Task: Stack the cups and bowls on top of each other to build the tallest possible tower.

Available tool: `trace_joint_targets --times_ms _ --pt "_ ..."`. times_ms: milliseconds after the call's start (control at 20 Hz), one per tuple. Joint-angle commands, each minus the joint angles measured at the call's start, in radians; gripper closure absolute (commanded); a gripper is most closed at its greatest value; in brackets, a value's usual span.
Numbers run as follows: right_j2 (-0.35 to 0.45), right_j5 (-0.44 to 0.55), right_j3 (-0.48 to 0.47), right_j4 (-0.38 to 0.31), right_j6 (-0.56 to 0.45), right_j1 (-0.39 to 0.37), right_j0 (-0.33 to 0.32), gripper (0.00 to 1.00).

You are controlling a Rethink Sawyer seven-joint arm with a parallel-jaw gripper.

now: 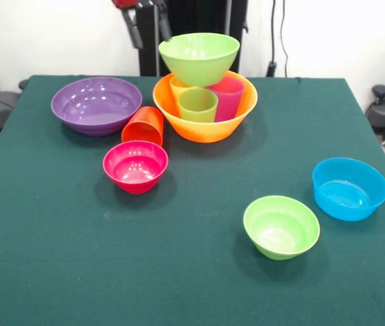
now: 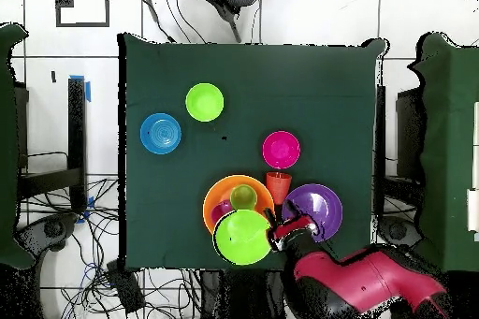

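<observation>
The gripper (image 2: pixel 283 232) is open; it sits beside the tower (image 1: pixel 202 85) at the robot-side edge. Done: orange bowl (image 1: pixel 206 125) holds three cups, green bowl (image 1: pixel 199 58) on top. Left, largest first: purple bowl (image 1: pixel 96 103), blue bowl (image 1: pixel 350 188), small green bowl (image 1: pixel 281 226), pink bowl (image 1: pixel 135 166), tipped orange cup (image 1: pixel 143 125).

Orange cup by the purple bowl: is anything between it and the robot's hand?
Nothing visible does. The hand is on the robot's side of the orange cup. The cup lies in the gap between the purple bowl and the large orange bowl, which crowd it on both sides.
</observation>
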Motion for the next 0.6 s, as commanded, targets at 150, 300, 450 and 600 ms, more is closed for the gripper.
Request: trace_joint_targets --times_ms 150,300,450,600 --pt "-0.014 -0.076 0.104 0.208 0.138 -0.419 0.090 0.00" --pt "-0.020 -0.078 0.125 0.247 0.133 -0.421 0.110 0.00" --pt "-0.101 -0.089 0.130 0.246 0.139 -0.408 0.170 0.00" --pt "-0.160 -0.071 0.126 0.238 0.135 -0.390 0.215 0.00"
